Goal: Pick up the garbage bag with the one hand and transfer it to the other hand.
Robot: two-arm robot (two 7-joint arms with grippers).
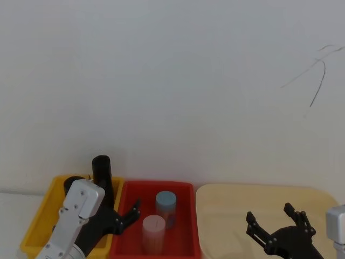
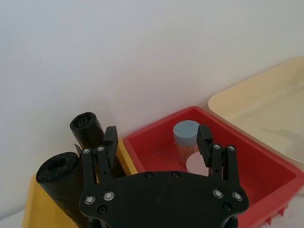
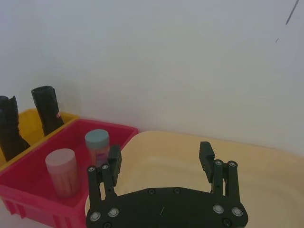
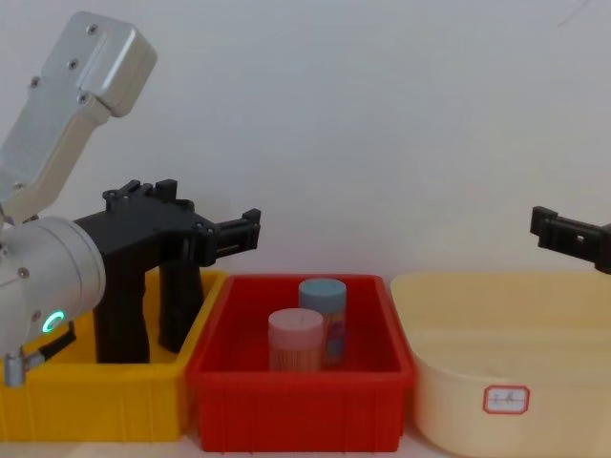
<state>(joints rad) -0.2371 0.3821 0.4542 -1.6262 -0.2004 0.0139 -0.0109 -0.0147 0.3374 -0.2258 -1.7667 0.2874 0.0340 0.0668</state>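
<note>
The left gripper (image 2: 157, 137) hung wide and empty, the right gripper (image 3: 160, 153) open over the tub (image 3: 266, 171); the left might seize the slimmer roll (image 2: 89, 129) just beside the garbage bag (image 2: 57, 178) by mistake.

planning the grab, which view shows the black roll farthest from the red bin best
Left wrist view: the garbage bag is close, crumpled end visible. Right wrist view has it distant at the edge; head and chest views: partly behind the left arm.

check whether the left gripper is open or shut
Open. The left gripper has its fingers wide apart, holding nothing, above where the yellow bin meets the red bin.
</note>
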